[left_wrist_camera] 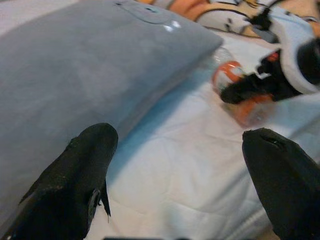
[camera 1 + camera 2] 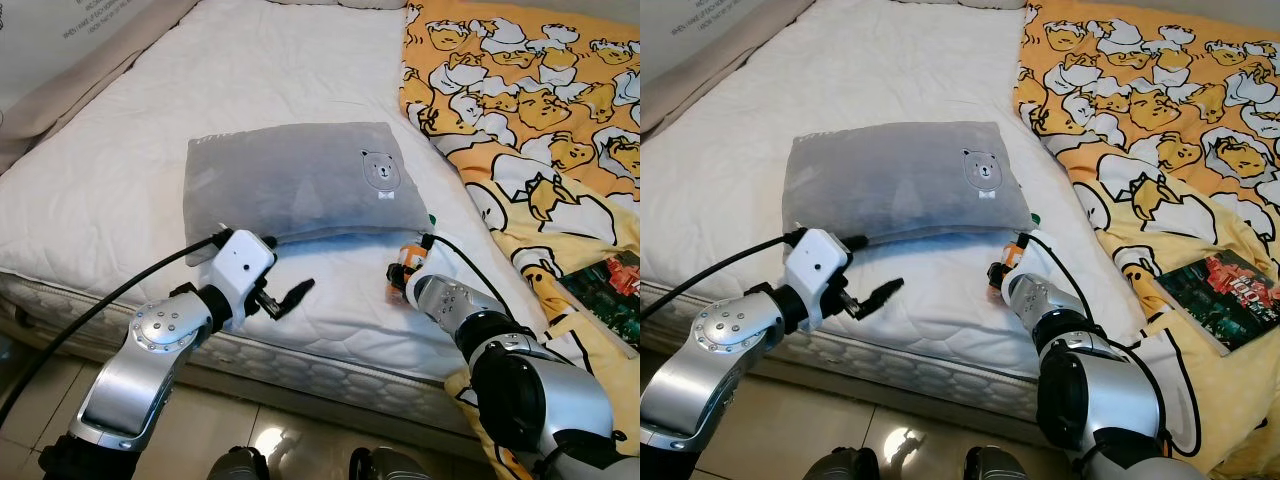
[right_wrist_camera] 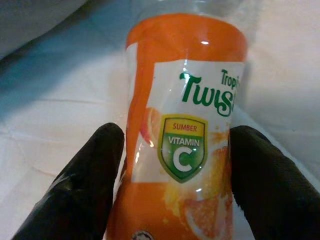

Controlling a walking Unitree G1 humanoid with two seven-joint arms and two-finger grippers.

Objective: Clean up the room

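1. A white quilted mattress (image 2: 250, 120) fills the upper left and middle of the left eye view, with pale floor tiles (image 2: 300, 430) along the bottom edge.
2. A yellow patterned blanket (image 2: 530, 110) covers the right side, and a book (image 2: 1225, 295) lying on it is cut off by the frame edge in the left eye view.
3. A grey pillow (image 2: 300, 185) with a small bear motif lies mid-frame.
4. The orange bottle (image 3: 185, 150) lies on the mattress just below the pillow's right corner; the arm mostly hides it in the head views. Its label reads "Vitamin C", and its cap end is blurred.
5. The right gripper (image 3: 175, 180) has a finger against each side of the bottle.
6. The left gripper (image 2: 288, 295) hovers below the pillow's front edge, fingers wide apart and empty.
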